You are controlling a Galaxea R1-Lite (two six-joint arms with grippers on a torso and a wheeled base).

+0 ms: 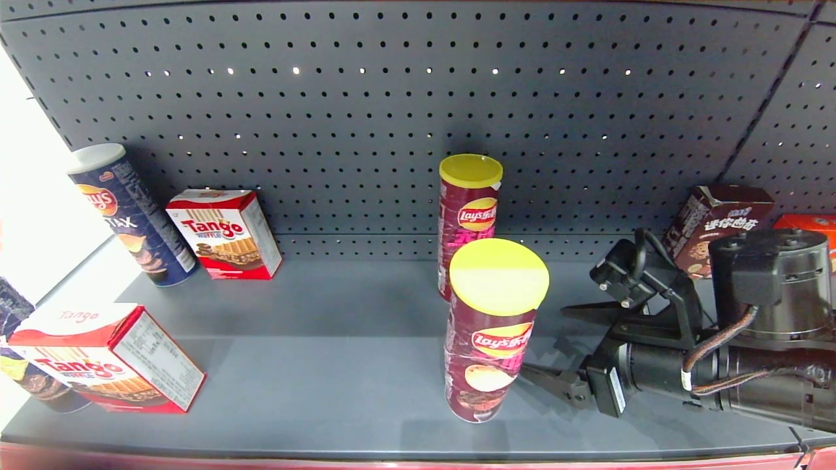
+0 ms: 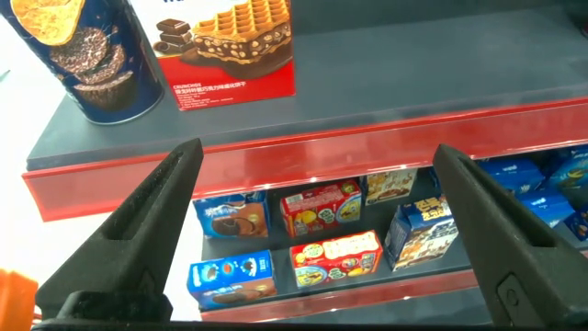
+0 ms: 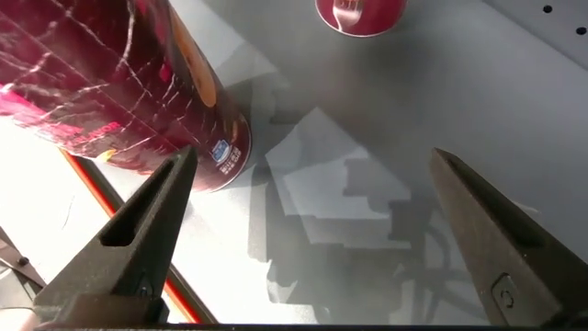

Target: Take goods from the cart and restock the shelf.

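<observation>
Two maroon chip cans with yellow lids stand upright on the grey shelf [image 1: 326, 365]. One is at the back [image 1: 470, 222] and one near the front edge [image 1: 493, 326]. My right gripper [image 1: 544, 341] lies low over the shelf just right of the front can, open, with nothing between its fingers. In the right wrist view the front can [image 3: 119, 83] stands beyond one finger of the right gripper [image 3: 312, 161], and the back can's base [image 3: 360, 14] shows farther off. My left gripper [image 2: 317, 156] hangs open in front of the shelf's red front edge [image 2: 303, 156], holding nothing.
A blue chip can [image 1: 134, 215] and a red wafer box [image 1: 225, 232] stand at the back left. Another wafer box [image 1: 104, 359] sits at the front left. A brown cookie box [image 1: 715, 222] and an orange box [image 1: 810, 225] stand at the back right. Small boxes [image 2: 322, 211] fill the lower shelf.
</observation>
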